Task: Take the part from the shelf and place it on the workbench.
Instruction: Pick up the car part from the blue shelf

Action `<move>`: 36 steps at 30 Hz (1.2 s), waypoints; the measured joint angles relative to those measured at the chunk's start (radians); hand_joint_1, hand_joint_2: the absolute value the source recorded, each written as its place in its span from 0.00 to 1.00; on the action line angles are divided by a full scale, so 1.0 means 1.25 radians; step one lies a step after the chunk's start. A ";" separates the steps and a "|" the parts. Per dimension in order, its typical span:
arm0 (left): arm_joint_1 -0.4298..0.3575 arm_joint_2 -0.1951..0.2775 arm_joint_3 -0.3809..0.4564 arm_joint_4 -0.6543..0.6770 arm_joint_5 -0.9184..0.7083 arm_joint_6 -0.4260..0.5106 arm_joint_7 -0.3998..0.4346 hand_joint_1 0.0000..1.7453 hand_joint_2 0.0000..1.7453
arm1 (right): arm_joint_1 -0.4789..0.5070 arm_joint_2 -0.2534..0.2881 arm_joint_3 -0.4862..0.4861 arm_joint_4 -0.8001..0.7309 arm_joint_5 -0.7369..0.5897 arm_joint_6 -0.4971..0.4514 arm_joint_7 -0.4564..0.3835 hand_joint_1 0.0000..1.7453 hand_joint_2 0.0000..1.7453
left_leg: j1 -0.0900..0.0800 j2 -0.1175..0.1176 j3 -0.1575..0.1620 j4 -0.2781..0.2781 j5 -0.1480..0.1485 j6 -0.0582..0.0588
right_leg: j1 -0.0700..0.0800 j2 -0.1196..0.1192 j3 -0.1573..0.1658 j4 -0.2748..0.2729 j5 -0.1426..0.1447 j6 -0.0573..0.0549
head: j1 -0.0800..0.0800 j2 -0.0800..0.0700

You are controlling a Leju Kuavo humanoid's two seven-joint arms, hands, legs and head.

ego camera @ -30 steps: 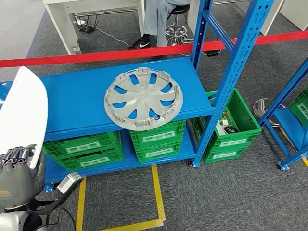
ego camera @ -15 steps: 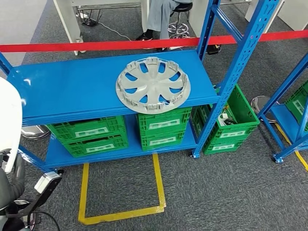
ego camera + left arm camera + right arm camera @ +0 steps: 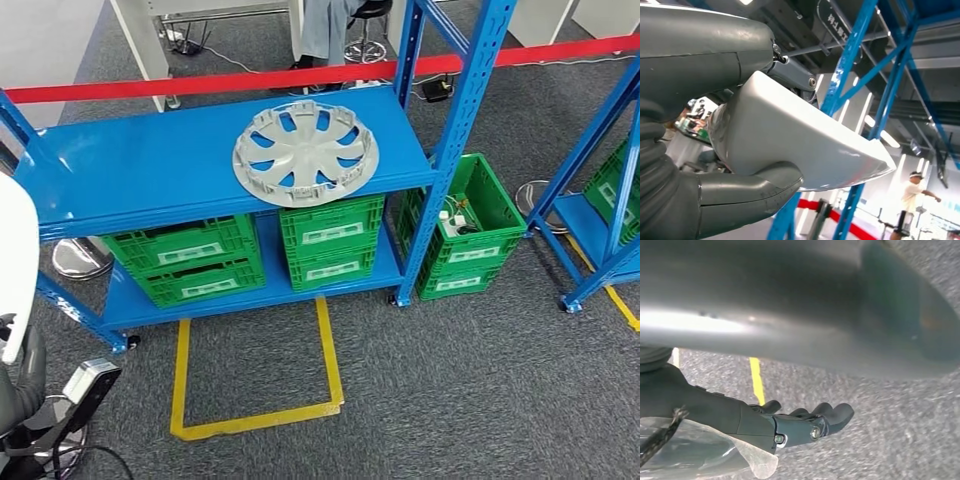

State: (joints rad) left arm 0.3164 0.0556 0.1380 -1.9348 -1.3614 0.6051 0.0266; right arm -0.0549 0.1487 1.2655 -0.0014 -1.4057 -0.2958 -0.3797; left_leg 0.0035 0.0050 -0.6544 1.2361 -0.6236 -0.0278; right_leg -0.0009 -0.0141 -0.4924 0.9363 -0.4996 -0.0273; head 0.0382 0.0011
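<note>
A white curved part stands at the left edge of the head view, gripped from below by my left hand. The left wrist view shows this white part clamped between the thick grey thumb and the darker fingers above it. A grey wheel cover lies flat on the upper board of the blue shelf, well ahead and to the right of the held part. My right hand hangs over the grey carpet with its fingers stretched out and nothing in them.
Green crates sit on the lower shelf board and another green crate beside the shelf post. A red barrier tape runs behind. Yellow floor tape marks a box on the carpet. A second blue rack stands right. A person sits behind.
The whole picture has shifted, so the camera has moved: the shelf now sits further off and more of the carpet shows. My left hand and the white part have slid to the picture's left edge.
</note>
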 joint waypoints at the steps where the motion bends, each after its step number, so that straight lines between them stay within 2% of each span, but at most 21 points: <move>1: 0.000 -0.001 0.000 0.000 0.001 -0.002 0.000 0.84 1.00 | 0.000 0.000 0.001 0.000 -0.001 -0.001 0.000 0.00 0.00 | 0.002 0.000 0.003 0.031 0.001 -0.002 | 0.000 -0.001 -0.012 0.004 0.008 0.001 | 0.000 0.000; 2: 0.001 -0.002 0.001 0.000 0.001 -0.003 0.001 0.84 1.00 | 0.000 0.000 0.002 0.000 -0.003 -0.001 0.001 0.00 0.00 | 0.004 0.000 0.016 0.037 0.019 -0.005 | -0.001 -0.001 -0.027 0.011 0.016 0.003 | 0.000 0.000; 4: 0.001 -0.003 0.001 -0.001 0.004 -0.008 0.003 0.84 1.00 | 0.000 0.001 0.004 0.000 -0.006 -0.002 0.001 0.00 0.00 | 0.008 0.000 0.080 -0.036 0.069 -0.007 | -0.002 -0.001 -0.055 0.027 0.025 0.008 | 0.000 0.000; 6: 0.000 -0.004 0.002 -0.003 0.006 -0.014 0.005 0.84 1.00 | -0.001 0.002 0.006 0.000 -0.010 -0.001 0.001 0.00 0.00 | 0.009 -0.003 0.157 -0.155 0.070 -0.004 | -0.001 0.001 -0.076 0.045 0.033 0.016 | -0.001 0.000; 8: 0.000 -0.004 0.003 -0.006 0.006 -0.019 0.007 0.84 1.00 | -0.001 0.002 0.009 0.000 -0.014 0.000 0.001 0.00 0.00 | 0.005 -0.005 0.185 -0.212 0.050 0.004 | 0.001 0.002 -0.089 0.054 0.044 0.026 | -0.001 0.000; 10: 0.002 -0.006 0.005 -0.007 0.007 -0.023 0.007 0.84 1.00 | 0.000 0.002 0.012 0.001 -0.018 0.002 0.001 0.00 0.00 | 0.005 -0.004 0.170 -0.213 0.057 0.019 | -0.001 0.003 -0.098 0.056 0.052 0.037 | -0.001 0.000; 11: 0.002 -0.006 0.006 -0.007 0.007 -0.025 0.007 0.84 1.00 | 0.001 0.002 0.014 0.001 -0.020 0.003 0.002 0.00 0.00 | 0.005 -0.002 0.161 -0.213 0.065 0.028 | -0.002 0.004 -0.105 0.064 0.039 0.042 | 0.000 0.000; 14: 0.003 -0.008 0.008 -0.007 0.009 -0.027 0.008 0.84 1.00 | 0.002 0.002 0.016 0.001 -0.025 0.005 0.005 0.00 0.00 | 0.004 0.002 0.125 -0.213 0.095 0.044 | -0.003 0.007 -0.145 0.178 -0.075 0.051 | 0.002 0.000; 15: 0.003 -0.008 0.009 -0.007 0.011 -0.027 0.008 0.84 1.00 | 0.001 0.002 0.017 0.002 -0.027 0.005 0.006 0.00 0.00 | 0.002 0.002 0.112 -0.212 0.106 0.045 | -0.003 0.007 -0.157 0.233 -0.105 0.052 | 0.002 0.000; 16: 0.004 -0.008 0.011 -0.007 0.012 -0.027 0.008 0.84 1.00 | 0.001 0.002 0.018 0.002 -0.028 0.005 0.006 0.00 0.00 | 0.000 0.002 0.098 -0.211 0.116 0.046 | -0.003 0.008 -0.160 0.275 -0.113 0.052 | 0.002 0.000; 18: 0.004 -0.008 0.012 -0.007 0.015 -0.028 0.008 0.84 1.00 | 0.001 0.002 0.020 0.002 -0.031 0.005 0.007 0.00 0.00 | -0.005 0.003 0.071 -0.209 0.136 0.046 | -0.002 0.008 -0.130 0.286 -0.078 0.047 | 0.002 0.000; 20: 0.004 -0.009 0.014 -0.007 0.016 -0.031 0.007 0.84 1.00 | 0.000 0.002 0.022 0.002 -0.034 0.005 0.008 0.00 0.00 | -0.010 0.003 0.050 -0.208 0.154 0.044 | 0.001 0.008 -0.046 0.192 -0.042 0.036 | 0.002 0.000; 22: 0.005 -0.009 0.015 -0.008 0.018 -0.033 0.007 0.84 1.00 | -0.003 0.002 0.024 0.002 -0.036 0.005 0.008 0.00 0.00 | -0.015 0.002 0.038 -0.204 0.170 0.040 | 0.005 0.009 0.052 0.053 -0.052 0.026 | 0.001 0.000; 24: 0.005 -0.009 0.017 -0.010 0.019 -0.033 0.007 0.84 1.00 | -0.005 0.002 0.026 0.002 -0.037 0.005 0.007 0.00 0.00 | -0.014 0.004 0.029 -0.203 0.188 0.033 | 0.010 0.010 0.089 -0.016 -0.065 0.020 | 0.000 0.000; 26: 0.006 -0.010 0.019 -0.011 0.020 -0.034 0.007 0.84 1.00 | -0.003 0.004 0.028 0.002 -0.038 0.006 0.007 0.00 0.00 | -0.010 0.003 0.020 -0.199 0.188 0.023 | 0.010 0.008 0.074 -0.018 -0.054 0.010 | -0.001 0.000; 27: 0.008 -0.010 0.020 -0.011 0.020 -0.034 0.007 0.84 1.00 | -0.002 0.005 0.028 0.002 -0.038 0.006 0.008 0.00 0.00 | -0.009 0.002 0.013 -0.184 0.165 0.018 | 0.009 0.006 0.065 -0.017 -0.045 0.003 | -0.002 0.000; 30: 0.010 -0.012 0.024 -0.011 0.022 -0.038 0.007 0.84 1.00 | -0.002 0.006 0.030 0.002 -0.040 0.006 0.008 0.00 0.00 | -0.004 -0.001 -0.019 -0.049 0.044 0.005 | 0.008 0.002 0.026 -0.007 -0.020 -0.007 | -0.004 0.000; 31: 0.010 -0.012 0.026 -0.011 0.023 -0.039 0.007 0.84 1.00 | -0.002 0.006 0.030 0.002 -0.041 0.006 0.008 0.00 0.00 | -0.002 -0.001 -0.025 0.002 0.022 0.002 | 0.008 0.001 0.012 -0.001 -0.012 -0.007 | -0.005 0.000; 33: 0.010 -0.014 0.029 -0.011 0.028 -0.039 0.007 0.84 1.00 | -0.002 0.006 0.032 0.002 -0.041 0.005 0.007 0.00 0.00 | 0.001 -0.001 -0.008 0.040 0.040 -0.002 | 0.007 0.000 -0.019 0.015 0.003 -0.005 | -0.005 0.000; 35: 0.010 -0.015 0.033 -0.011 0.033 -0.040 0.004 0.84 1.00 | -0.002 0.006 0.035 0.002 -0.044 0.004 0.007 0.00 0.00 | 0.005 -0.001 0.060 -0.034 0.081 -0.003 | 0.006 0.000 -0.050 0.034 0.013 0.000 | -0.005 0.000; 36: 0.010 -0.015 0.036 -0.011 0.036 -0.041 0.001 0.84 1.00 | -0.002 0.007 0.036 0.002 -0.045 0.004 0.007 0.00 0.00 | 0.005 -0.002 0.102 -0.095 0.083 -0.002 | 0.007 0.000 -0.062 0.043 0.017 0.003 | -0.005 0.000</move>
State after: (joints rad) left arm 0.3292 0.0368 0.1824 -1.9482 -1.3169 0.5541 0.0283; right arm -0.0574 0.1573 1.3110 0.0010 -1.4620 -0.2913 -0.3709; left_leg 0.0098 0.0023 -0.5268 1.1170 -0.5201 -0.0302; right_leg 0.0081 -0.0137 -0.5705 0.9895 -0.4783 -0.0233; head 0.0323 0.0011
